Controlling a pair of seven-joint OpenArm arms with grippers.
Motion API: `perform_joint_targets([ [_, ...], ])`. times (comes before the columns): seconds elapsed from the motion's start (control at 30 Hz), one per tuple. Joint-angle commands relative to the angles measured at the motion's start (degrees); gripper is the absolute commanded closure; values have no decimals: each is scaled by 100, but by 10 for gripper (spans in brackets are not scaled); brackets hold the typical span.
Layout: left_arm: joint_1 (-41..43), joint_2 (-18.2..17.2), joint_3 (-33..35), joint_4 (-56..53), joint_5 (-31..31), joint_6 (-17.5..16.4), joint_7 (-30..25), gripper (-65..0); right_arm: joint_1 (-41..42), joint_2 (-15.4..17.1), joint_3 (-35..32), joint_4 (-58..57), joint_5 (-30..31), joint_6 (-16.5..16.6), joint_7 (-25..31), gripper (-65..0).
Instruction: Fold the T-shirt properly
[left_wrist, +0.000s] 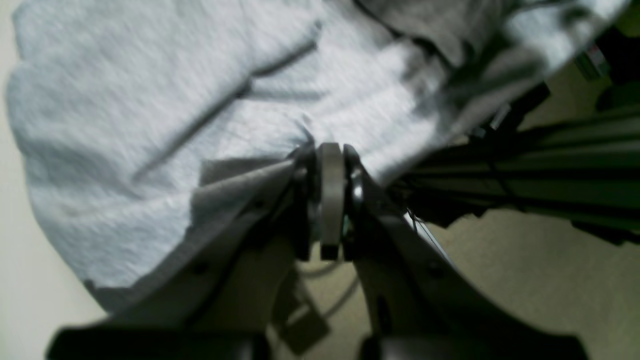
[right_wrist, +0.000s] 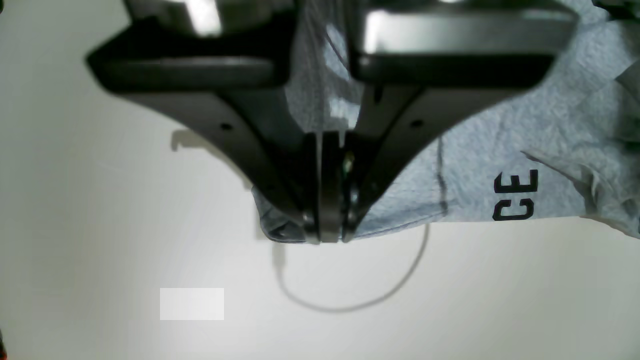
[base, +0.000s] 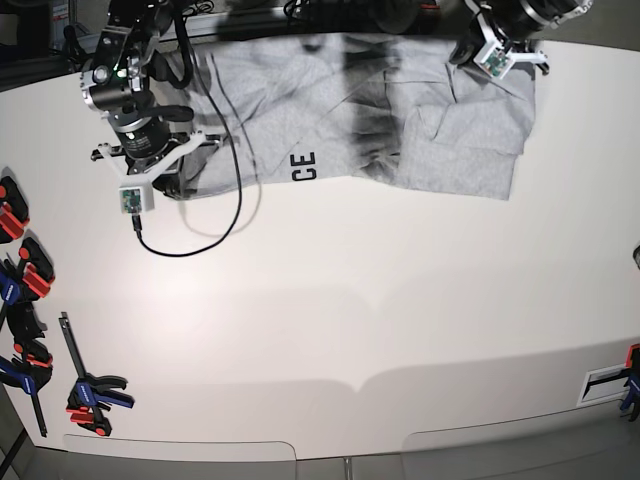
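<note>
The light grey T-shirt (base: 400, 130) lies rumpled along the far edge of the white table (base: 350, 330), with black letters "CE" (base: 303, 167) showing near its front hem. My right gripper (base: 175, 182) is at the shirt's left front corner. In the right wrist view it (right_wrist: 327, 235) is shut on the hem of the shirt (right_wrist: 500, 140), beside the letters (right_wrist: 515, 195). My left gripper (base: 478, 48) is at the shirt's far right. In the left wrist view it (left_wrist: 330, 150) is shut on a bunch of the cloth (left_wrist: 150, 125).
A black cable (base: 215, 210) hangs in a loop from the right arm above the table, and its shadow shows in the right wrist view (right_wrist: 350, 305). Several red and blue clamps (base: 95, 395) lie along the left edge. Another clamp (base: 630, 380) is at the right edge. A dark frame (left_wrist: 550, 170) stands beyond the table.
</note>
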Motion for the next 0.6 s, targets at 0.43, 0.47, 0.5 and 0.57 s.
perform_joint_targets([
  [0.43,61,-407,-26,111,-835,-30,332,0,31,20,15,116,55,46,131,0],
  [0.47,61,-433,-26,111,-935,-30,332,0,31,20,15,116,55,44,131,0],
  [0.5,61,-428,-26,111,-1001,-30,330,0,31,20,15,116,55,44,131,0],
  [0.57,61,-428,-26,111,-1185,-30,328,0,31,20,15,116,55,46,131,0],
])
